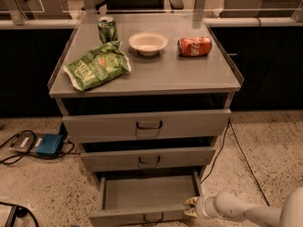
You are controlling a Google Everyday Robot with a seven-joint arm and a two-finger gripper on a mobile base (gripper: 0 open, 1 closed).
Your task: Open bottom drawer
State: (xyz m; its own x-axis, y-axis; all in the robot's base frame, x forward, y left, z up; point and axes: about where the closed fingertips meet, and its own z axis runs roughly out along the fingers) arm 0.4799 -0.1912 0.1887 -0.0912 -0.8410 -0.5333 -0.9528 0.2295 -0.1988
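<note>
The bottom drawer [142,216] of the grey metal cabinet stands pulled out, showing its shallow grey tray [147,191] and a small dark loop handle [153,217] at the front's centre. My gripper [191,207] comes in from the lower right on a white arm and sits at the drawer's front right corner, its pale fingertips [191,201] against the right side wall.
Above are the middle drawer [149,159] and the top drawer [147,125], both slightly out. On the cabinet top lie a green chip bag [97,66], a green can [107,29], a white bowl [147,42] and a red can [194,46]. A blue box [49,144] with cables lies on the floor at left.
</note>
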